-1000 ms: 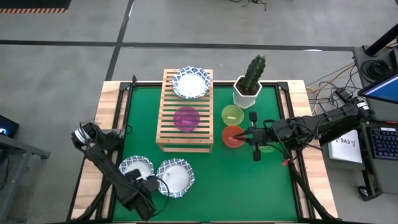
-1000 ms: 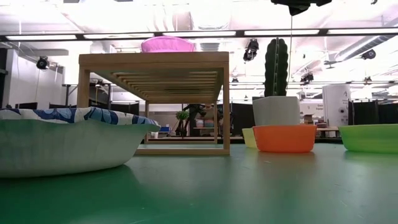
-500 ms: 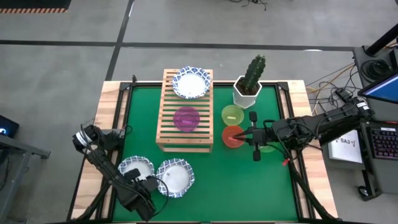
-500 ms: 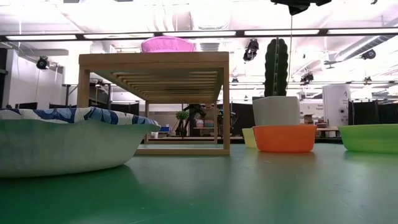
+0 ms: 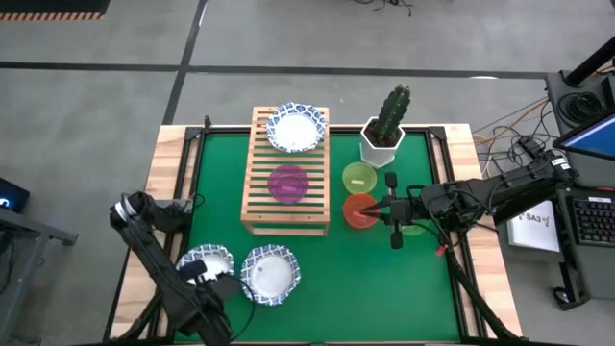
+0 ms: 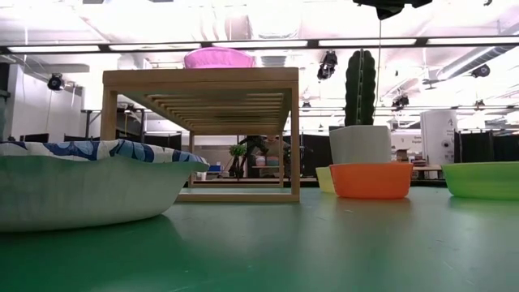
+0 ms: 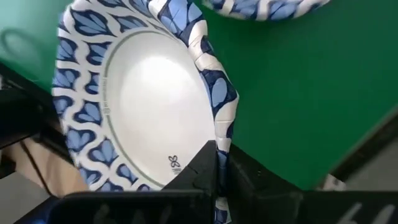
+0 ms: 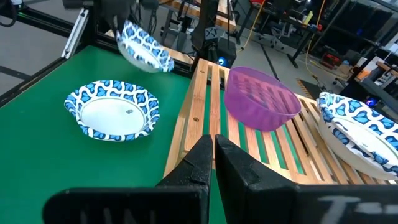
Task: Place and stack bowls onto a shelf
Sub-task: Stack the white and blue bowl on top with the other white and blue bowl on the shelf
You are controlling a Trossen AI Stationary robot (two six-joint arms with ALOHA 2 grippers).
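A white bowl with a blue patterned rim is hanging tilted just above the near left part of the green table, its rim pinched between the closed fingers of the left gripper. A second patterned bowl is lying flat on the mat just beside it. On the wooden shelf a third patterned bowl is sitting at the far end and a purple bowl is resting near the middle. The right gripper is hovering above the orange bowl with its fingers closed on nothing, beside the yellow-green bowl and the cactus pot.
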